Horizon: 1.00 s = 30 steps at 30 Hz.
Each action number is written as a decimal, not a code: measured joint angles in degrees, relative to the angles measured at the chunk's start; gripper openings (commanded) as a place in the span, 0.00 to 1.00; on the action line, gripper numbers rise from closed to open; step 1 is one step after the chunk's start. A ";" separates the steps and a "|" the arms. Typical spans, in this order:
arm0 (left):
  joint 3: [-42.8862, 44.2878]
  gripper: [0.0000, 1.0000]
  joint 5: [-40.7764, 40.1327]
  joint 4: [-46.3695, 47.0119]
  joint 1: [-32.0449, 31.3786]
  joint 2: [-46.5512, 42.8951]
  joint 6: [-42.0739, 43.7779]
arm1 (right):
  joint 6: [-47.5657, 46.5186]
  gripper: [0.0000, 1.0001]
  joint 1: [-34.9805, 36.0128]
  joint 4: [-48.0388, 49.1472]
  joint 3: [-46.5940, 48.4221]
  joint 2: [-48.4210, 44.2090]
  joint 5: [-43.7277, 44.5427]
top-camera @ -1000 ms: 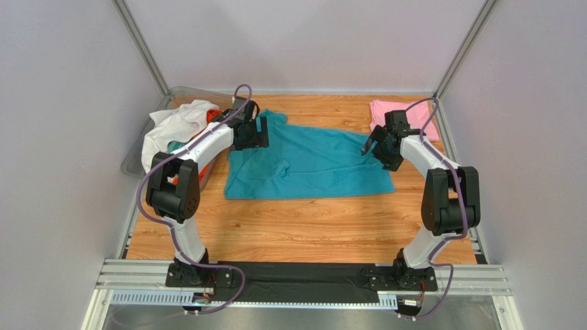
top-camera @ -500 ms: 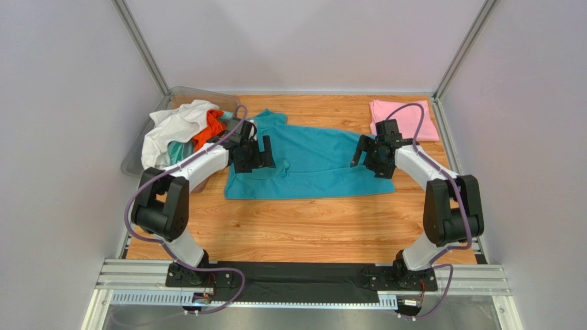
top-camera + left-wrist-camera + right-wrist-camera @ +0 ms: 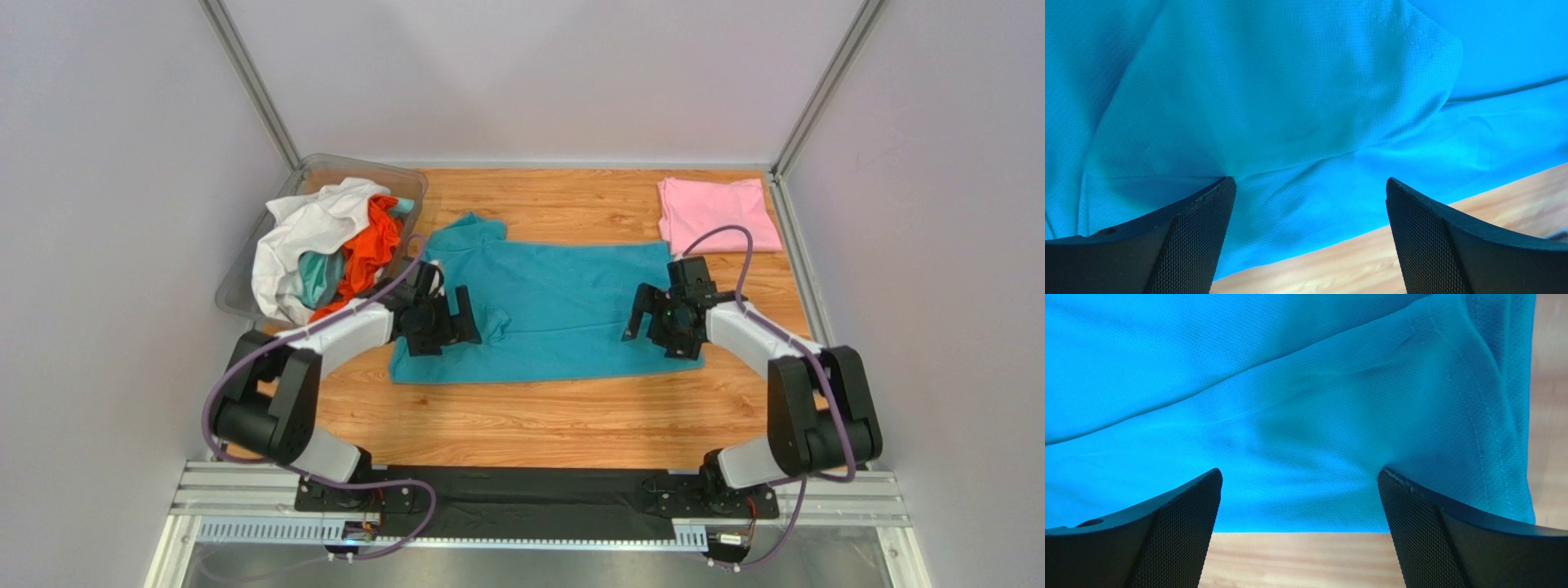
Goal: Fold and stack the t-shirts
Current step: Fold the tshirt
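Note:
A teal-blue t-shirt [image 3: 558, 300] lies spread out on the wooden table, with a raised fold near its left side. My left gripper [image 3: 459, 321] is open and low over the shirt's near left part; in the left wrist view the gripper [image 3: 1308, 185] straddles teal fabric [image 3: 1278, 110] beside the near hem. My right gripper [image 3: 640, 324] is open over the near right corner; in the right wrist view the gripper [image 3: 1298, 475] straddles the hem [image 3: 1303, 496]. A folded pale pink t-shirt [image 3: 715, 212] lies at the back right.
A clear bin [image 3: 243, 284] at the back left holds crumpled white [image 3: 313, 227], orange [image 3: 368, 251] and light aqua [image 3: 319, 272] shirts. Bare wood [image 3: 552, 417] runs between the shirt and the arm bases. Grey walls close in the sides and back.
Both grippers have moved from the shirt's far side towards me, down to its near hem. The teal shirt has shifted slightly nearer and lies flatter.

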 measured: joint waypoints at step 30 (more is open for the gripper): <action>28.68 1.00 -16.17 -19.39 -2.86 2.58 1.27 | 4.83 1.00 5.81 -20.11 5.97 -20.28 9.31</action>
